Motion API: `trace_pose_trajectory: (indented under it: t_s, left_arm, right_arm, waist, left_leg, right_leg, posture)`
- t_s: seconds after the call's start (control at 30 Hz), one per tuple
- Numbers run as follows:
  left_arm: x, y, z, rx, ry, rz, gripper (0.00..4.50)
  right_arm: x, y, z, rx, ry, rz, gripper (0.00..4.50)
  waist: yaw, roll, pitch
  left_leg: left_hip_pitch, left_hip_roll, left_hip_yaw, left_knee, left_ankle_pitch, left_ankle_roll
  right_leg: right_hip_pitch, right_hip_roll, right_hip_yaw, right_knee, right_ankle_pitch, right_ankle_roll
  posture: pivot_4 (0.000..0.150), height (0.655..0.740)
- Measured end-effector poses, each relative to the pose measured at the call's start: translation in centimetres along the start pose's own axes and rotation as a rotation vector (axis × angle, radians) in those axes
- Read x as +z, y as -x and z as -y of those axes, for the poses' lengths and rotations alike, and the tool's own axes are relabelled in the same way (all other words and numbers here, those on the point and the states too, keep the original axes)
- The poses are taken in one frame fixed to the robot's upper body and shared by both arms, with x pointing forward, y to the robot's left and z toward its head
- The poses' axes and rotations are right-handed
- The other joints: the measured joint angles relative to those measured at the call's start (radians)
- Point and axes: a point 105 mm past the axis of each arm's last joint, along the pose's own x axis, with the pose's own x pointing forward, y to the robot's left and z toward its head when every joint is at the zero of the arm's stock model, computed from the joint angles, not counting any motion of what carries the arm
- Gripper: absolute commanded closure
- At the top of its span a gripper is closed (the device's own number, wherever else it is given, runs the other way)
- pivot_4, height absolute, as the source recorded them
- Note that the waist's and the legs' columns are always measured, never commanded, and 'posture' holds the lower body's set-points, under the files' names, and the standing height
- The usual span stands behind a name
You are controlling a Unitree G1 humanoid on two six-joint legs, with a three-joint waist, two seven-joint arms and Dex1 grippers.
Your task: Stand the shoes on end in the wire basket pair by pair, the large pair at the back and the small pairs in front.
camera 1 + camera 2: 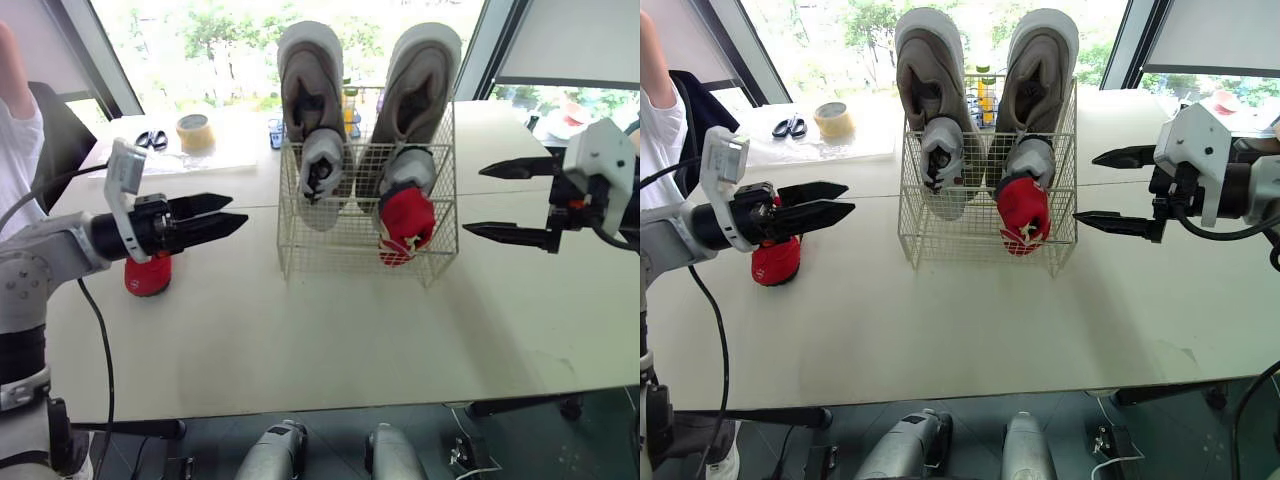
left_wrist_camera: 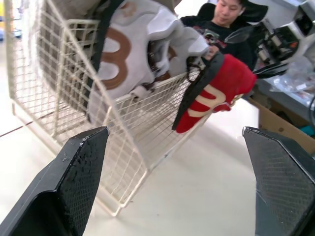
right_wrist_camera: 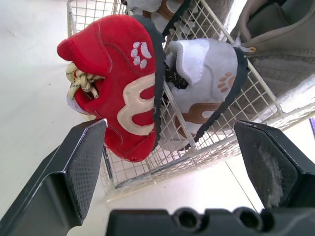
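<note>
You have the large grey pair at the wire basket's back, with small grey shoes and one red shoe in front. The second red shoe waits near the desk's left edge. Left pincer and right pincer gape empty.

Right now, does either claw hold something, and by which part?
Nothing is held. The left claw and the right claw are both open and empty.

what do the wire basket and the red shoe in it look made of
Wire basket: likely metal wire with a cream coating, going by the stiff thin grid. Red shoe: matt suede-like upper, probably, with cream trim and a dark rubbery sole edge.
</note>
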Motion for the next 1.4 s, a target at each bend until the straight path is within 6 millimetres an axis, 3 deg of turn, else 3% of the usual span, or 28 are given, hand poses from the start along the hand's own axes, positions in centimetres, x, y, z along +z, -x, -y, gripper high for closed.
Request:
trace_pose_trajectory:
  t_s: [0.17,0.23,0.33,0.5,0.6,0.8,0.9,1.07,1.17,1.33,1.37,1.4]
  left_arm:
    - [1.7,3.5,-7.0,0.452,-0.044,0.002,0.0]
    - [1.8,5.1,-10.0,0.648,-0.034,-0.028,0.0]
    - [0.3,7.4,-12.6,0.814,0.022,-0.129,0.0]
    - [-1.2,9.2,-14.3,0.897,0.118,-0.212,0.0]
    - [-2.1,9.1,-14.5,0.879,0.147,-0.255,0.0]
    - [-6.9,8.7,-15.5,0.879,0.231,-0.417,0.0]
    - [-7.7,8.9,-16.1,0.889,0.238,-0.431,0.0]
    - [-8.7,7.5,-16.7,0.871,0.241,-0.428,0.0]
    - [-9.5,6.3,-17.0,0.857,0.227,-0.425,1.31]
    - [-10.0,4.9,-17.1,0.832,0.188,-0.425,4.01]
    - [-10.0,4.9,-17.2,0.839,0.183,-0.426,4.37]
    - [-9.9,4.9,-17.2,0.842,0.184,-0.419,4.44]
  right_arm:
    - [8.2,-1.2,-1.4,0.136,0.152,0.259,0.07]
    - [9.3,-2.4,-2.9,0.242,0.175,0.3,0.07]
    - [9.3,-3.8,-3.7,0.336,0.161,0.314,0.07]
    - [9.4,-4.6,-4.3,0.39,0.165,0.322,0.07]
    - [9.4,-4.6,-4.4,0.394,0.168,0.321,0.07]
    - [9.3,-4.5,-4.7,0.393,0.172,0.304,0.07]
    - [8.9,-4.4,-4.7,0.384,0.157,0.285,0.07]
    - [8.9,-4.3,-5.0,0.373,0.144,0.278,0.07]
    - [9.1,-4.0,-4.8,0.352,0.137,0.276,0.0]
    - [9.1,-3.9,-4.9,0.343,0.132,0.27,0.0]
    - [9.1,-3.9,-4.9,0.341,0.133,0.267,0.0]
    - [9.1,-3.8,-4.9,0.337,0.135,0.262,0.0]
  waist:
    - [0.0,0.001,0.001]
    - [0.003,-0.001,0.0]
    - [0.007,-0.001,0.0]
    - [0.006,-0.003,0.001]
    - [0.004,-0.003,0.001]
    - [0.003,-0.003,0.001]
    - [0.003,-0.003,0.001]
    - [0.007,-0.004,0.001]
    - [0.012,-0.004,0.0]
    - [0.028,-0.001,-0.002]
    - [0.028,-0.001,-0.002]
    - [0.029,-0.001,-0.002]
  left_leg:
    - [0.001,0.002,-0.001,-0.002,0.0,-0.001]
    - [0.001,0.001,-0.001,-0.002,0.0,-0.001]
    - [0.0,-0.002,-0.001,0.0,0.0,0.0]
    - [0.0,-0.002,-0.001,0.001,0.001,-0.001]
    - [0.0,-0.001,-0.001,0.001,0.0,-0.001]
    - [0.0,-0.001,-0.001,0.001,0.0,0.0]
    - [0.0,-0.001,-0.001,0.001,0.0,0.0]
    - [0.0,-0.001,-0.001,0.002,0.0,0.0]
    - [0.0,-0.002,-0.001,0.002,0.0,0.0]
    - [0.002,-0.001,-0.001,0.003,0.0,0.0]
    - [0.002,-0.001,-0.001,0.003,0.0,0.0]
    - [0.002,-0.002,-0.001,0.003,0.0,0.0]
  right_leg:
    - [-0.002,0.001,-0.001,0.0,0.0,0.0]
    - [-0.003,0.001,-0.001,-0.001,0.0,0.0]
    - [-0.003,0.0,-0.001,-0.001,0.0,0.0]
    - [-0.004,0.0,-0.001,0.0,0.0,0.0]
    - [-0.004,0.0,-0.001,0.001,0.0,0.0]
    - [-0.004,0.001,-0.001,0.002,0.0,0.0]
    - [-0.004,0.001,-0.001,0.002,0.0,0.0]
    - [-0.004,0.0,-0.002,0.002,0.0,0.0]
    - [-0.003,0.0,-0.002,0.002,0.0,0.0]
    - [-0.002,0.0,-0.002,0.004,0.0,0.0]
    - [-0.002,0.0,-0.002,0.005,0.0,0.0]
    - [-0.002,0.0,-0.002,0.005,0.0,0.0]
  posture:
    - [0.15,0.74]
    - [0.15,0.74]
    - [0.15,0.74]
    - [0.15,0.74]
    - [0.15,0.74]
    - [0.15,0.74]
    - [0.15,0.74]
    - [0.15,0.74]
    - [0.15,0.74]
    - [0.15,0.74]
    - [0.15,0.74]
    - [0.15,0.74]
